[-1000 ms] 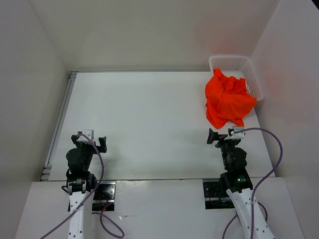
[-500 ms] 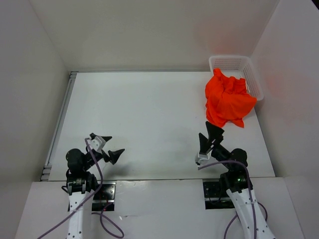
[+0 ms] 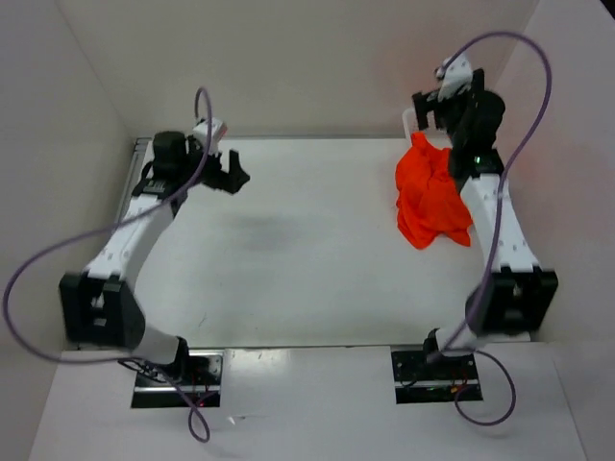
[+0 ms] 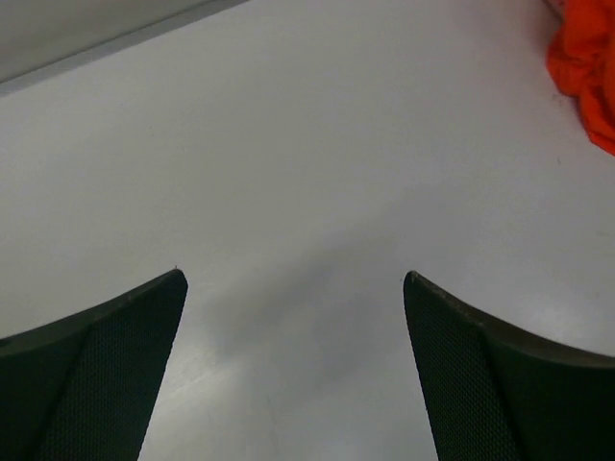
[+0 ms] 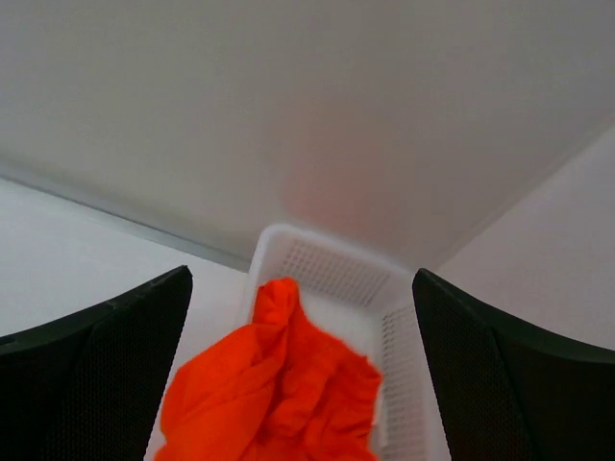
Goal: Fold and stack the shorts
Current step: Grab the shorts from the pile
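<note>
The shorts [image 3: 434,197] lie in a crumpled orange heap at the far right of the desk [image 3: 288,250]. Their far part sits in the white mesh basket [image 5: 332,264] and the rest spills nearer onto the desk. The right gripper [image 5: 301,273] hovers above the basket, spread wide and empty. The left gripper [image 4: 293,279], also wide and holding nothing, hangs over the far left of the desk, well apart from the shorts.

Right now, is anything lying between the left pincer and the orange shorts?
No. In the top view, only bare white table lies between the left pincer and the shorts.
</note>
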You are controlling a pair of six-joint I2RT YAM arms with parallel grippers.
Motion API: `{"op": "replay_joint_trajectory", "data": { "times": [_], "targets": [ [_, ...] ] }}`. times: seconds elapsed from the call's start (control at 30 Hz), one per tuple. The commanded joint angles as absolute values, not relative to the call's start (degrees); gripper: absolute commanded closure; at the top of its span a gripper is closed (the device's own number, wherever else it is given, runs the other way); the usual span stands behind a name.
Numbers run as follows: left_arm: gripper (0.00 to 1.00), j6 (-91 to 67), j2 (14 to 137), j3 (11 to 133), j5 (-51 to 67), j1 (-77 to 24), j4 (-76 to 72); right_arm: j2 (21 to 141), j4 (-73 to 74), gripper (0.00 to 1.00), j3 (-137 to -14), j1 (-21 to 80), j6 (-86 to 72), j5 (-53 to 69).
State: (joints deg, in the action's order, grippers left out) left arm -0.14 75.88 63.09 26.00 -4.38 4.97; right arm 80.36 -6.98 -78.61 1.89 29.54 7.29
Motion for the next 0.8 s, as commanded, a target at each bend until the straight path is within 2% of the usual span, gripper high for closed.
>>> {"op": "replay_joint_trajectory", "data": {
  "times": [0.0,0.03,0.07,0.13,0.2,0.33,0.47,0.57,0.63,0.73,0.77],
  "targets": [
    [0.00,0.0,95.2,77.7,19.0,-6.1,32.9,98.2,14.4,0.00,-93.9,-4.0,3.3,1.4],
    [0.00,0.0,98.1,79.5,23.6,-6.8,35.5,102.6,20.0,0.01,-102.5,-6.6,1.0,1.9],
    [0.00,0.0,100.6,80.2,26.1,-6.9,36.7,110.3,21.9,0.03,-105.7,-7.5,-0.4,2.7],
    [0.00,0.0,100.1,77.4,30.3,-7.6,34.2,115.0,22.6,0.07,-110.8,-8.2,-1.9,0.0],
    [0.00,0.0,100.1,77.3,31.1,-9.8,33.6,120.3,22.0,0.07,-113.1,-8.8,-3.3,-2.6],
    [0.00,0.0,103.7,80.2,30.0,-9.8,34.6,130.3,24.0,0.07,-125.8,-9.3,-6.2,-5.4],
    [0.00,0.0,105.6,82.3,28.7,-9.8,34.6,135.8,23.2,0.07,-128.1,-8.7,-6.8,-14.0],
    [0.00,0.0,106.1,82.9,28.7,-9.8,35.2,136.5,23.2,0.07,-124.7,-8.7,-6.8,-16.4],
    [0.00,0.0,106.1,83.4,28.7,-9.8,35.2,136.5,23.2,0.11,-122.6,-8.2,-6.8,-17.8],
    [0.00,0.0,106.1,83.4,28.7,-9.8,35.2,136.5,23.2,0.46,-120.4,-8.2,-6.1,-17.3],
    [0.00,0.0,106.1,83.4,28.7,-9.8,35.2,136.5,23.2,0.62,-119.9,-8.2,-5.5,-16.6]
  ]
}}
